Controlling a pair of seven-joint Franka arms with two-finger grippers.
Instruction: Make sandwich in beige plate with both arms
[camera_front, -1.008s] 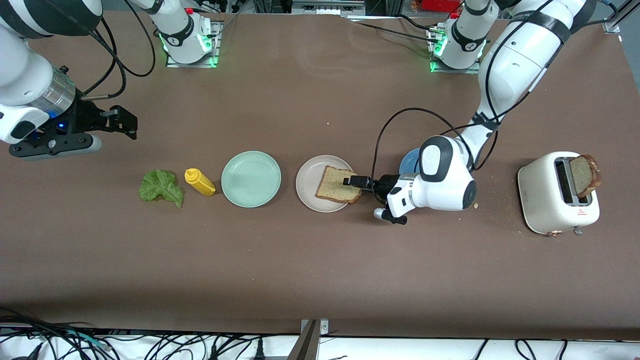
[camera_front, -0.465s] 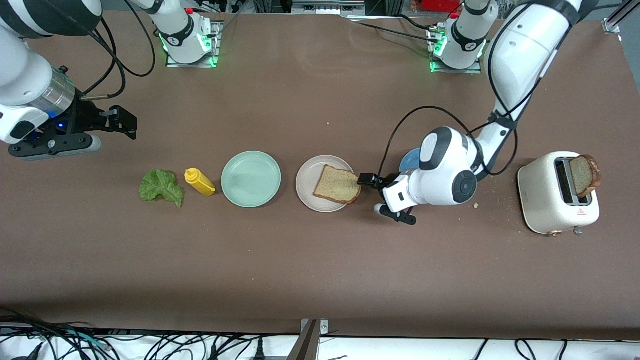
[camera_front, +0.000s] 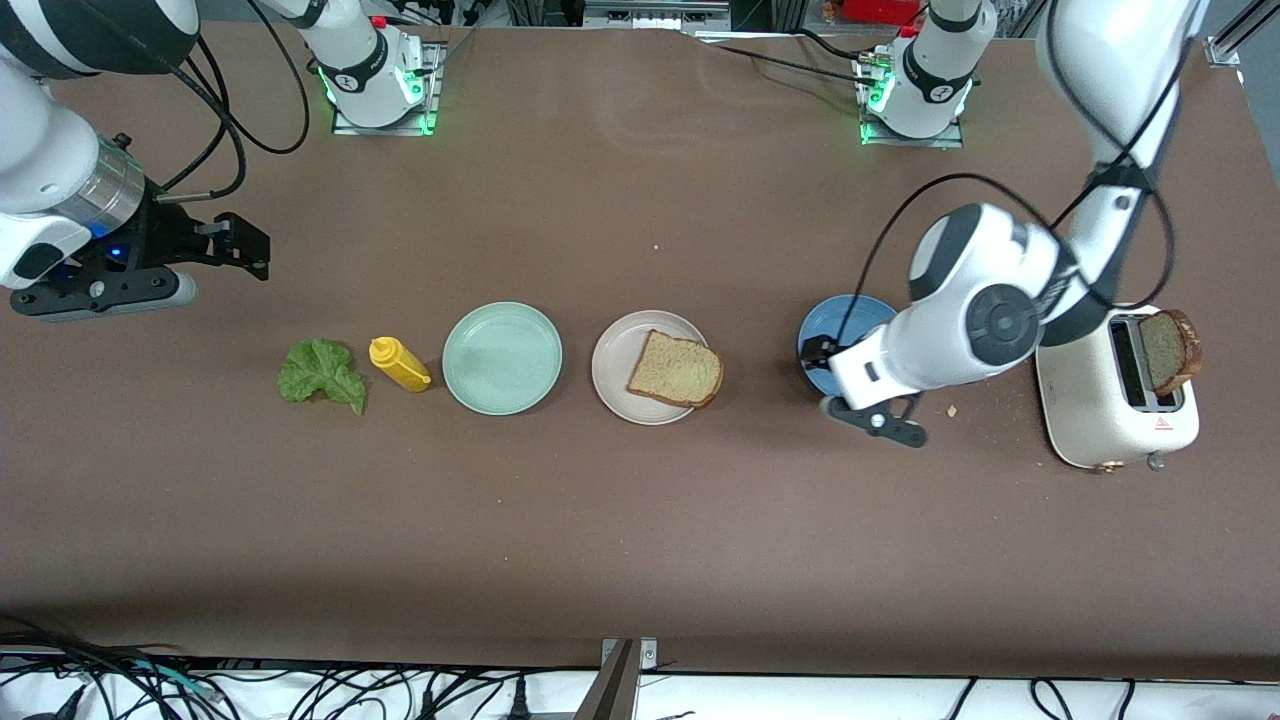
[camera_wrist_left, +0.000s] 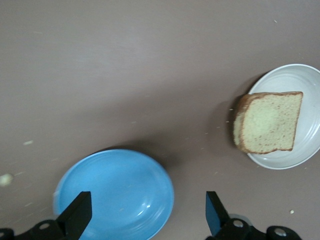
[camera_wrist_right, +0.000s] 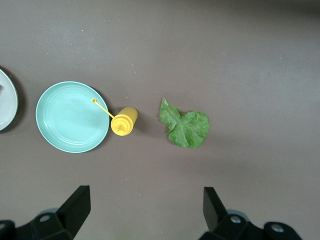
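Seeing one slice flat on the beige plate mid-table, I judge the base is laid, so my left gripper hangs wide and empty over the blue plate. My right gripper waits wide open above the lettuce near its table end, and the second slice stands in the toaster.

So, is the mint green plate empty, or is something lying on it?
Empty. The mint green plate shows only its bare surface in the front and right wrist views; the yellow bottle lies beside it on the table, not on it.

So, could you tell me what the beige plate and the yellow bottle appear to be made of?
Beige plate: probably glazed ceramic or melamine; smooth, with a soft sheen on its rim. Yellow bottle: likely soft plastic; uniform matte colour, with a moulded nozzle.
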